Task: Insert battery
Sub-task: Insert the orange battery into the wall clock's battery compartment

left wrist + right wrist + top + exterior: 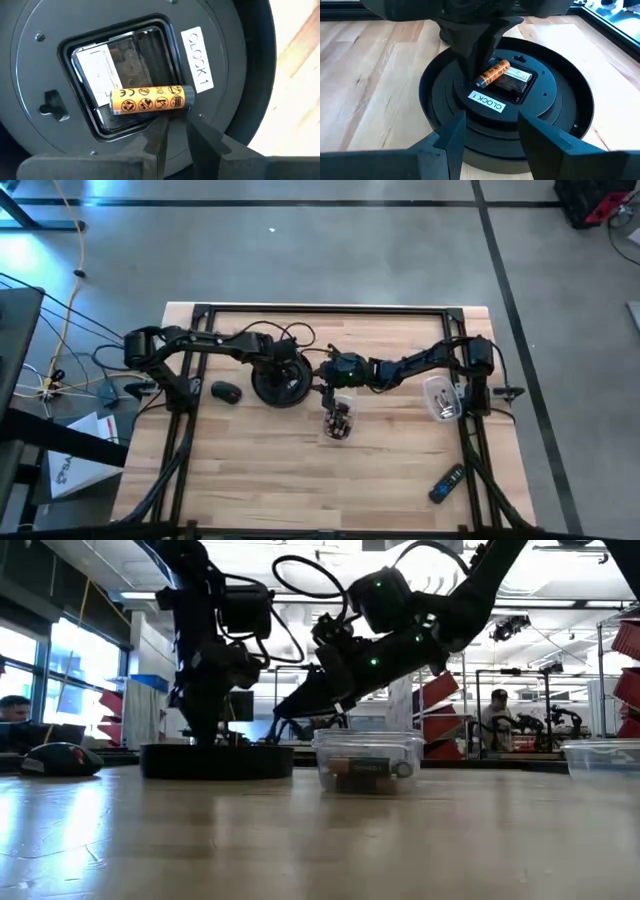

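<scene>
I am looking down on the wooden counter [260, 480], and the black round clock [280, 383] is lying back-up on it, so I am placing everything else from that clock. The left arm is reaching over the clock, with the left gripper [176, 134] hanging right above the clock's recessed battery compartment [125, 75]. Its two fingers [156, 137] are standing slightly parted and released, gripping nothing, their tips just beside the orange battery [150, 98]. The right arm is coming in from the clock's other side, and the right gripper [490, 132] is hovering near the clock's rim, spread open and empty, pointing at the clock. A clear plastic container [340, 420] of small parts is sitting just beside the clock, on the right arm's side. A second clear container [441, 398] is lying well apart from the clock, near the right arm's base. A dark computer mouse [227, 391] is resting just beside the clock on the left arm's side. The battery is lying tilted across the compartment's edge, not seated flat, next to the white label [198, 60] reading CLOCK 1.
</scene>
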`<state>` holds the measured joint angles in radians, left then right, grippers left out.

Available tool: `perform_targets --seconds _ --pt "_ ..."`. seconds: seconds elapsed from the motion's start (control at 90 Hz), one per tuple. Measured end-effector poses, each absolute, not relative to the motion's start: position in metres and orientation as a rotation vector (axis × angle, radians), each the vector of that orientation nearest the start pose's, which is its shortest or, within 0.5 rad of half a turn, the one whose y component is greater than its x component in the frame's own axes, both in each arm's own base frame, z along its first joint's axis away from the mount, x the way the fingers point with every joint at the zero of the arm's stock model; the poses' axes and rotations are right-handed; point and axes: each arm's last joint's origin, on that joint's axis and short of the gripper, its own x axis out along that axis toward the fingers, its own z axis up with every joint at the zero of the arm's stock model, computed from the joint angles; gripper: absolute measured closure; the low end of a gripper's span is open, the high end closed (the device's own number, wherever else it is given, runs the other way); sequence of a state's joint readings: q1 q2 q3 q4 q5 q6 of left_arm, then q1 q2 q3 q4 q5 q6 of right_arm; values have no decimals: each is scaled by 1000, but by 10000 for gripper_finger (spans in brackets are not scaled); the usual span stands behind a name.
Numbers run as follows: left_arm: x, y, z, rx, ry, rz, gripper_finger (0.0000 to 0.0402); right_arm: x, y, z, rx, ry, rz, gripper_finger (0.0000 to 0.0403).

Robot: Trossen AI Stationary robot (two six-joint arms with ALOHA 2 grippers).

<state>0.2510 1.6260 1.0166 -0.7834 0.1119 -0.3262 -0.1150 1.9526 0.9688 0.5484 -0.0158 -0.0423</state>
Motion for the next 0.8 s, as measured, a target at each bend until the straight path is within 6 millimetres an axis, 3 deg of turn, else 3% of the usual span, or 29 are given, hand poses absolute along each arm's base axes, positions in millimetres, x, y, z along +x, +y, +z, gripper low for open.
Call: perform_targets --seconds 0.244,0.556,0.8 --pt "284 56 202 -303 1419 275 344 389 -44 136 -15 447 -87 253" --pt "290 34 205 375 1456 130 286 389 -44 136 -19 451 -83 253" --pt "293 40 204 451 1435 24 238 388 -44 135 -11 460 -84 253"
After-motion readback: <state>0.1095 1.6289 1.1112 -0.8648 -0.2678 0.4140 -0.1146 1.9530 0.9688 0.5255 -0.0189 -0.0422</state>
